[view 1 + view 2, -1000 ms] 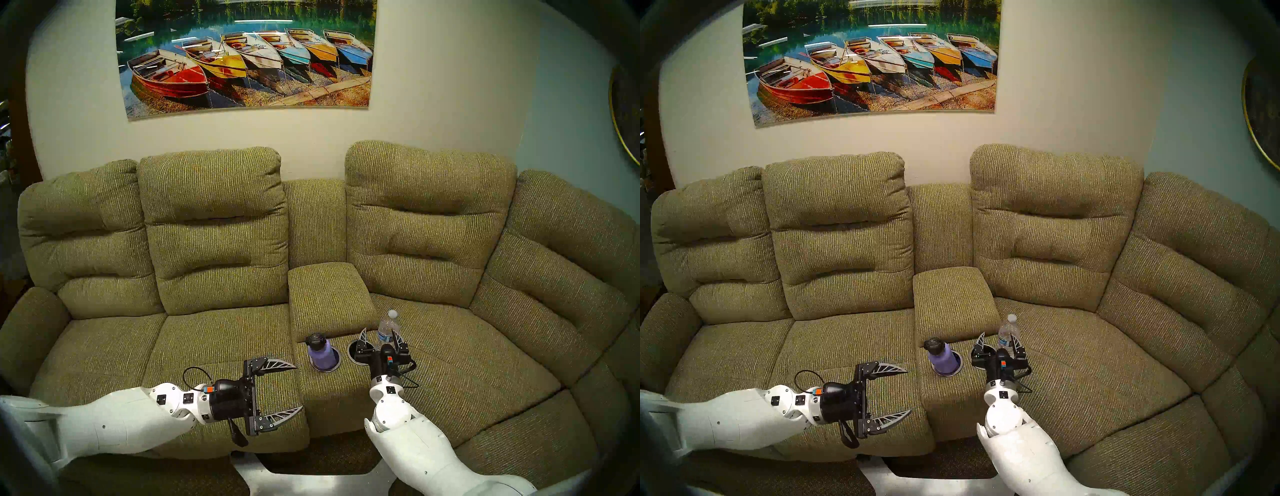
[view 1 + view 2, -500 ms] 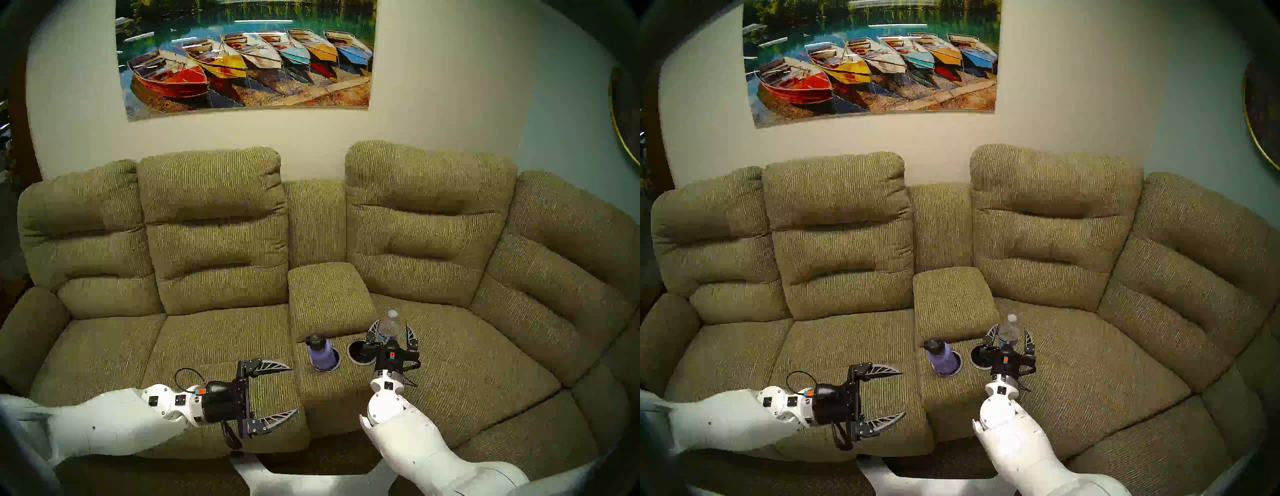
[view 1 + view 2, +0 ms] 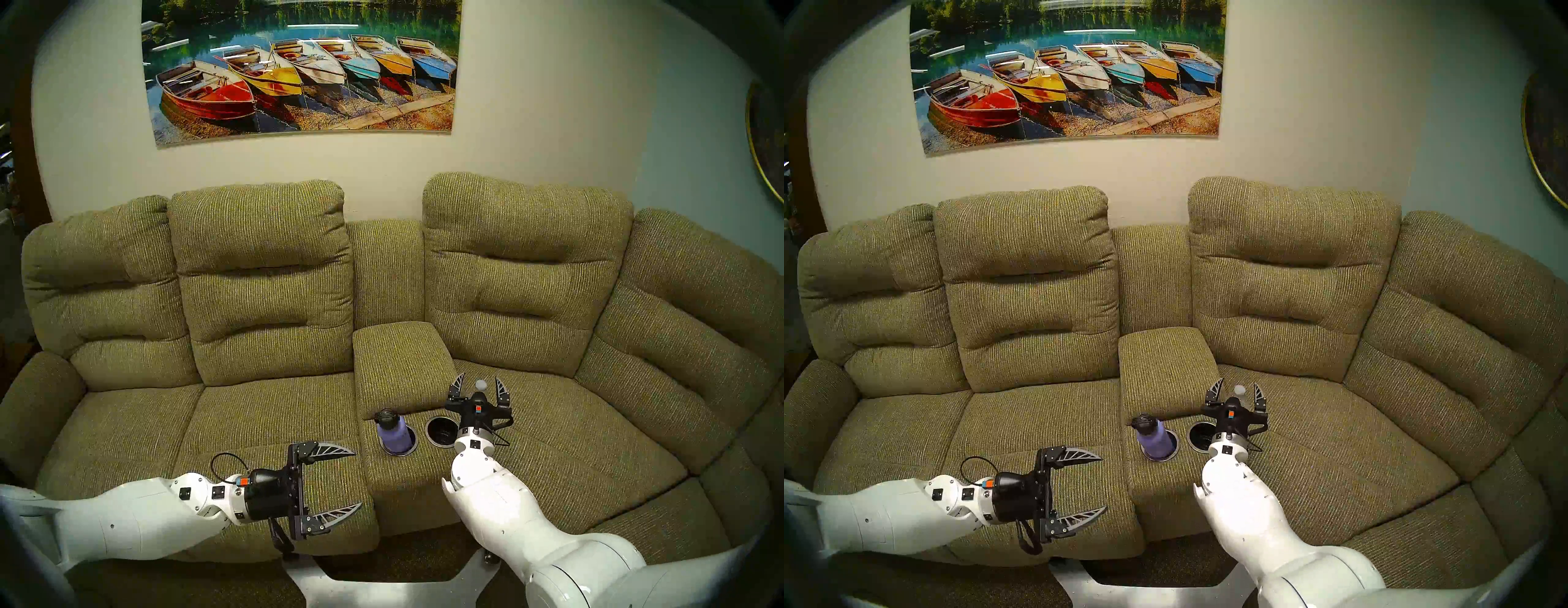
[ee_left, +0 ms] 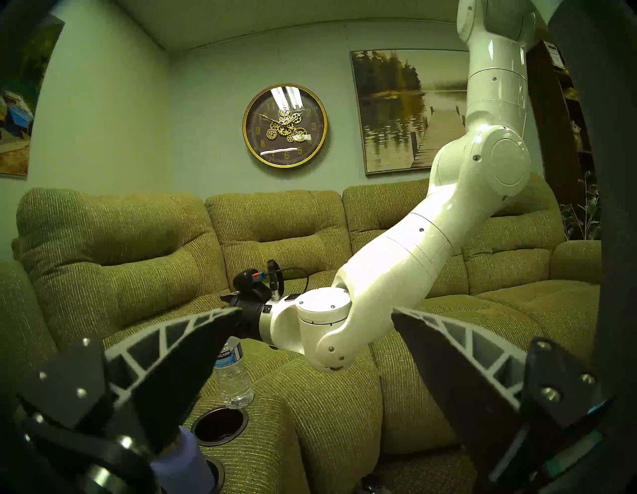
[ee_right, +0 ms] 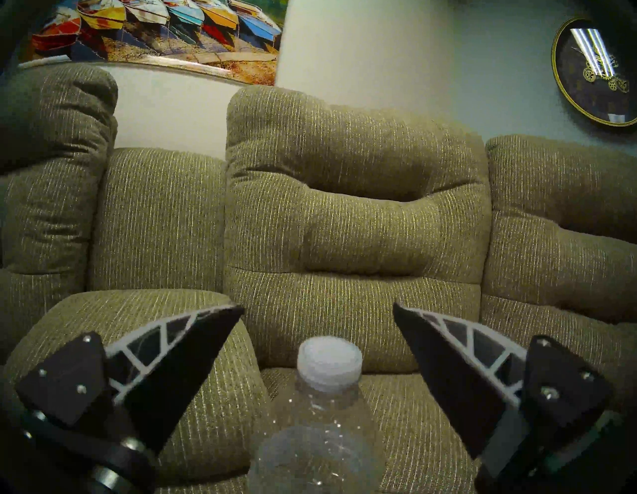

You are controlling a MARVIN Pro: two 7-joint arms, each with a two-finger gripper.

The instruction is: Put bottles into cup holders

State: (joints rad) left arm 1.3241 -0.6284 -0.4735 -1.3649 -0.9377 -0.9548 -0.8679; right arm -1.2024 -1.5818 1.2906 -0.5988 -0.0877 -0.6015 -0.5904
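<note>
Water bottle (image 5: pixel 320 424), thin clear plastic, light and crushable, stands on the sofa seat (image 3: pixel 572 446) between your right pincer's (image 3: pixel 479 388) wide-open, empty jaws. Grip its ribbed midbody gently. To the left, the lavender flask (image 3: pixel 392 431) already sits in its holder (image 3: pixel 413 446).

An olive-green sectional sofa (image 3: pixel 263 297) curves along a pale wall (image 3: pixel 530 106), with a padded console (image 3: pixel 403 365) between two seats. Above it hangs a picture of colourful rowing boats (image 3: pixel 303 70). On the side wall hang a gold-rimmed clock (image 4: pixel 285 126) and a lake picture (image 4: pixel 410 110)
</note>
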